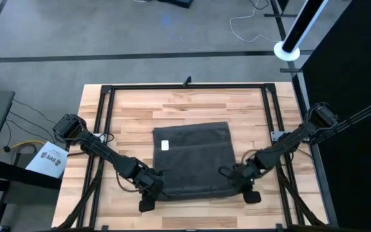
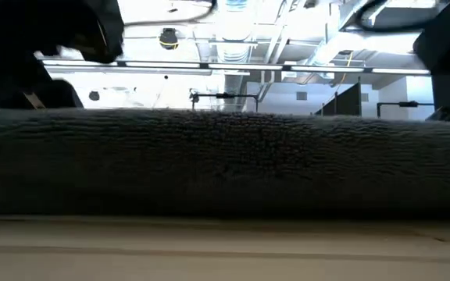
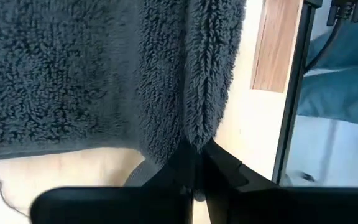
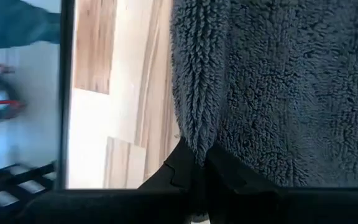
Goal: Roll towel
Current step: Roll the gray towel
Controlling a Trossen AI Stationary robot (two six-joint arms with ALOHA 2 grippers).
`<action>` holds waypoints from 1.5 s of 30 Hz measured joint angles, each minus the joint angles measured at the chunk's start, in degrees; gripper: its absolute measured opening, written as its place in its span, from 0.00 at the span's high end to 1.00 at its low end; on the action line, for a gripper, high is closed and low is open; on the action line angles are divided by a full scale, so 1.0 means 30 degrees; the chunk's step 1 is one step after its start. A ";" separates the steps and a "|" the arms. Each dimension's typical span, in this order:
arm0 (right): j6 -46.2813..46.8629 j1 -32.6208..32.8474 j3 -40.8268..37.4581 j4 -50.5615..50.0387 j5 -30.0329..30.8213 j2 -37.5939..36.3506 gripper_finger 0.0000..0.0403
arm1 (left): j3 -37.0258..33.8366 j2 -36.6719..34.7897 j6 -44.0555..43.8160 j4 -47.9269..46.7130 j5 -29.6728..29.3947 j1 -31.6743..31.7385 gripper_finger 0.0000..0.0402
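The dark charcoal-grey towel (image 1: 195, 159) lies flat on the wooden table (image 1: 127, 106), a small white label (image 1: 165, 145) near its left side. Its near edge is folded over into a thick ridge that fills the low view (image 2: 225, 164). My left gripper (image 1: 154, 189) is shut on the towel's near left corner. My right gripper (image 1: 240, 182) is shut on its near right corner. My left gripper pinches the folded near edge (image 3: 194, 134) of the towel at its left corner between its two fingers, coming steeply down from the table's left. The fold holds several layers and rests on the table. My right gripper pinches the folded near edge (image 4: 194, 140) of the towel at its right corner between its two fingers, coming steeply down from the table's right. The fold holds several layers and rests on the table.
A black metal frame (image 1: 185, 86) runs around the table top. A white paper (image 1: 49, 159) lies off the table's left side. Bare wood lies beyond the towel's far edge.
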 joint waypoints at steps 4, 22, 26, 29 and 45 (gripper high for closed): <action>0.0451 -0.1488 -0.0224 0.0017 -0.2851 -0.0205 0.98 | 0.0070 -0.0030 -0.0681 0.0680 0.2608 0.0777 1.00; 0.0598 -0.4388 -0.1057 -0.0565 -0.3713 0.0377 0.99 | -0.1890 -0.0273 0.0412 0.1235 0.2412 0.2474 1.00; 0.0673 -0.4847 -0.1097 -0.0295 -0.3286 0.0377 0.99 | -0.2853 -0.0273 -0.0572 0.2687 0.2270 0.2423 1.00; 0.0669 -0.5165 -0.1094 -0.0337 -0.3238 0.0384 0.99 | -0.3071 -0.0273 -0.1349 0.2859 0.1689 0.2405 1.00; 0.0635 -0.5671 0.0560 -0.5993 -0.2060 0.0121 0.74 | -0.3115 -0.0273 -0.3748 0.2462 0.0160 0.2357 0.93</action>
